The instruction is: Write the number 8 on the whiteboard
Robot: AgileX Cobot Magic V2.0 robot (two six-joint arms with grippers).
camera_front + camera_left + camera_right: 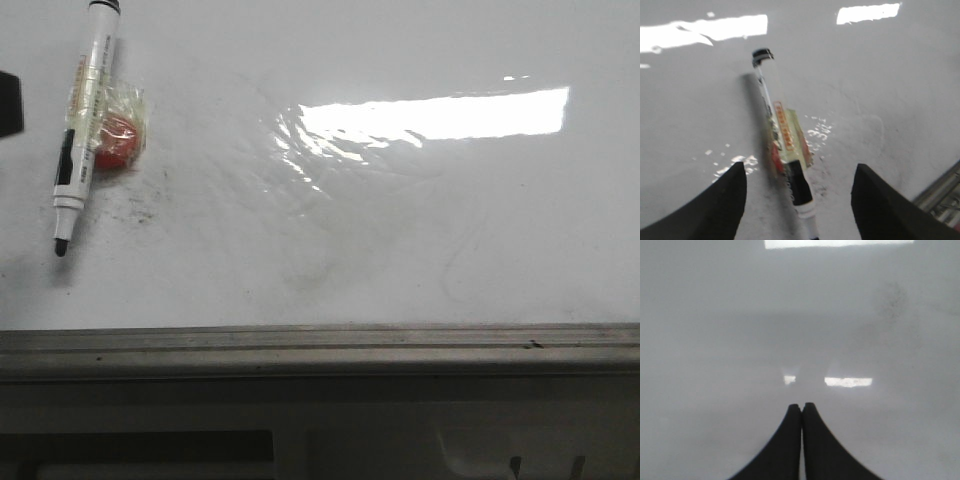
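The whiteboard (420, 230) fills the front view, glossy white with faint grey smudges, a glare patch and a grey metal edge rail along its near side. No number 8 shows on it. A white marker pen (85, 125) with black tip and black end cap lies at the far left, resting across a red round piece in clear tape. In the left wrist view my left gripper (799, 172) is open above the board, its fingers either side of the marker pen (785, 150), not touching it. My right gripper (801, 406) is shut and empty over bare whiteboard (715, 340).
The red round piece (115, 142) under clear tape lies beside the marker. A dark object (10, 103) shows at the left edge of the front view. The grey edge rail (320, 345) runs along the near side, with a grey panel with slots below it.
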